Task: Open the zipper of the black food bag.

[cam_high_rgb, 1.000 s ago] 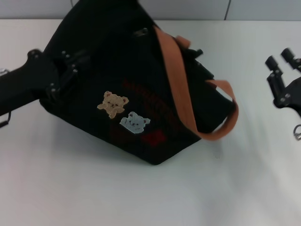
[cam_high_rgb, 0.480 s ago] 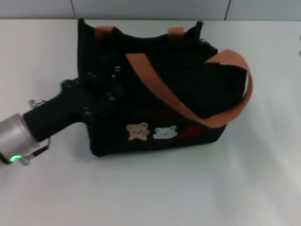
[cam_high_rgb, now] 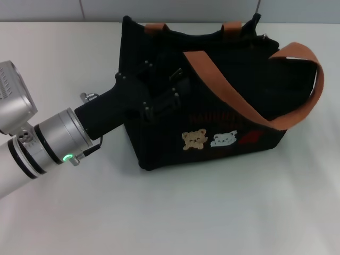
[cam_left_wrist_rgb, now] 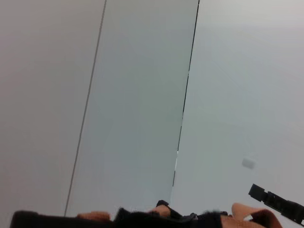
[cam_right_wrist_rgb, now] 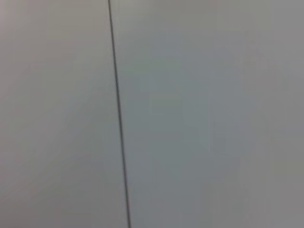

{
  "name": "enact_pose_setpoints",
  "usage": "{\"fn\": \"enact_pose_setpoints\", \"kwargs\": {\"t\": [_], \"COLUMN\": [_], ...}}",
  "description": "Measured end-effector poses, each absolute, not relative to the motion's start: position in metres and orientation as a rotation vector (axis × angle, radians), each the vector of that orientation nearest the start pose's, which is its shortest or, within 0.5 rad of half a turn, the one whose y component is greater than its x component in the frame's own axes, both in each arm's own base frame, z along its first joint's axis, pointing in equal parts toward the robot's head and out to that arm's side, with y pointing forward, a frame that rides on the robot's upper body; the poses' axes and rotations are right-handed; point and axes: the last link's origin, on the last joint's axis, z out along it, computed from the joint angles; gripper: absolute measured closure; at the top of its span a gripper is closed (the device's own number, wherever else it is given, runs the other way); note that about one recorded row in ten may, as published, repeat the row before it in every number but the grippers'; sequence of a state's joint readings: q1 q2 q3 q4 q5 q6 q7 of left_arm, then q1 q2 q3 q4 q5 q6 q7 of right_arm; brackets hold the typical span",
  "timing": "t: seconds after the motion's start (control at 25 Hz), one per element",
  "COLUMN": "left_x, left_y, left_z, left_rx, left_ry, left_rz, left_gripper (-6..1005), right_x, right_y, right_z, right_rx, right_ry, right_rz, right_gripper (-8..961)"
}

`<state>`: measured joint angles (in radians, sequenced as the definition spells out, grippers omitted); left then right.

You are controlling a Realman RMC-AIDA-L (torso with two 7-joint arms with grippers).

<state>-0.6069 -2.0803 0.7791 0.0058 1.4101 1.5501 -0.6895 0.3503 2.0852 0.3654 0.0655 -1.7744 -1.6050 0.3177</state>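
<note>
The black food bag (cam_high_rgb: 212, 106) stands upright on the white table, with its tan and white bear patches (cam_high_rgb: 195, 139) facing me. Its orange-brown straps (cam_high_rgb: 228, 101) drape over the front and right end. The zipper (cam_high_rgb: 212, 33) runs along the top edge, and a small silvery pull (cam_high_rgb: 264, 36) shows at the far right corner. Reaching in from the lower left, my left gripper (cam_high_rgb: 164, 93) is opening at the bag's left end, black fingers against black fabric. In the left wrist view only the bag's top rim (cam_left_wrist_rgb: 142, 219) shows. My right gripper is out of the head view.
The white table (cam_high_rgb: 186, 212) spreads in front of the bag, with a grey panelled wall (cam_high_rgb: 159, 9) behind. A black jointed piece (cam_left_wrist_rgb: 278, 206) shows beyond the bag in the left wrist view; it is a finger of my right gripper. The right wrist view shows only wall.
The bag has swung from tilted to upright and shifted right with my left gripper now opening at its left end. The right gripper has left the head view.
</note>
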Motion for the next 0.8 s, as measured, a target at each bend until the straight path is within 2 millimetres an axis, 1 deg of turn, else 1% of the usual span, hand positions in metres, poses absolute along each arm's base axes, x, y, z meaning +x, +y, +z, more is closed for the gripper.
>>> {"fn": "enact_pose_setpoints", "kwargs": {"t": [0.08,0.12,0.24,0.28,0.4,0.44,0.52,0.68,0.76,0.8], "left_x": [-0.238,-0.241,-0.258,-0.262,-0.274,-0.275,-0.281,-0.285,-0.287,-0.287], "left_y": [0.307,0.306,0.294,0.29,0.27,0.266,0.251,0.234,0.229,0.229], "left_z": [-0.055,-0.053,-0.026,-0.018,0.013,0.018,0.035,0.048,0.05,0.05], "left_rx": [-2.348,-2.342,-2.311,-2.309,-2.32,-2.338,-2.428,-2.609,-2.688,-2.688], "left_ry": [-0.424,-0.426,-0.417,-0.408,-0.326,-0.309,-0.254,-0.225,-0.248,-0.248], "left_rz": [-1.222,-1.225,-1.263,-1.27,-1.293,-1.295,-1.278,-1.241,-1.203,-1.203], "left_gripper": [359,358,354,354,353,353,353,353,353,353], "right_x": [0.332,0.332,0.331,0.329,0.319,0.314,0.304,0.283,0.275,0.273], "right_y": [0.272,0.269,0.261,0.258,0.251,0.248,0.242,0.232,0.232,0.233], "right_z": [0.026,0.027,0.032,0.036,0.047,0.05,0.055,0.054,0.049,0.047], "right_rx": [-1.419,-1.435,-1.571,-1.641,-1.875,-1.954,-2.139,-2.555,-2.675,-2.709], "right_ry": [0.431,0.431,0.427,0.423,0.385,0.363,0.314,0.224,0.211,0.209], "right_rz": [1.005,1.023,1.105,1.142,1.232,1.259,1.307,1.356,1.361,1.359], "right_gripper": [113,114,118,119,119,119,119,119,119,120]}}
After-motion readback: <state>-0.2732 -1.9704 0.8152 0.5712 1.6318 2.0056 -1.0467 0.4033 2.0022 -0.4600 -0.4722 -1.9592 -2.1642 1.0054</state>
